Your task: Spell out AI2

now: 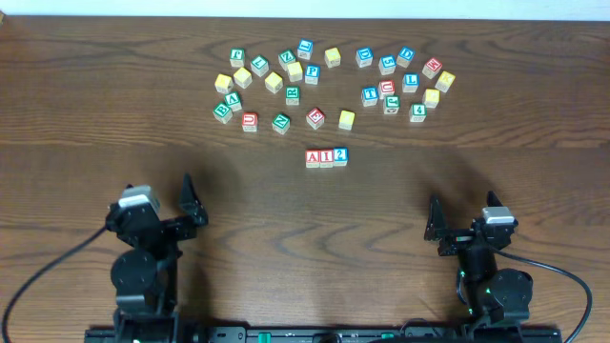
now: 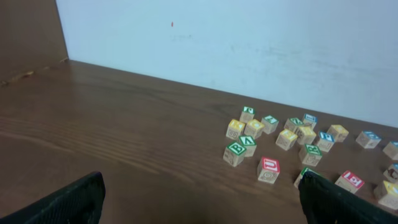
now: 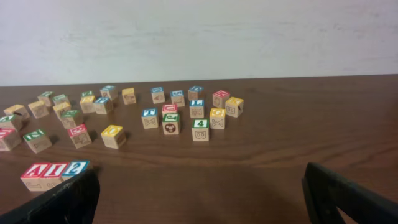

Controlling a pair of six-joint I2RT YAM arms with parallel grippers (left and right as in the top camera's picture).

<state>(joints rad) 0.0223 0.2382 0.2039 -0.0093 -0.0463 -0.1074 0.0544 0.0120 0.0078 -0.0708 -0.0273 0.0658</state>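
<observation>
Three blocks stand side by side in a row in the middle of the table: a red A block (image 1: 313,158), a red I block (image 1: 327,158) and a blue 2 block (image 1: 340,156). The row also shows at the lower left of the right wrist view: A (image 3: 35,173), I (image 3: 55,171), 2 (image 3: 76,168). My left gripper (image 1: 189,205) is open and empty near the front left, far from the row. My right gripper (image 1: 435,229) is open and empty near the front right.
Several loose letter and number blocks lie scattered across the back of the table, in a left cluster (image 1: 272,81) and a right cluster (image 1: 400,81). A pale wall (image 3: 199,37) stands behind the table. The dark wood table (image 1: 305,257) runs between the arms.
</observation>
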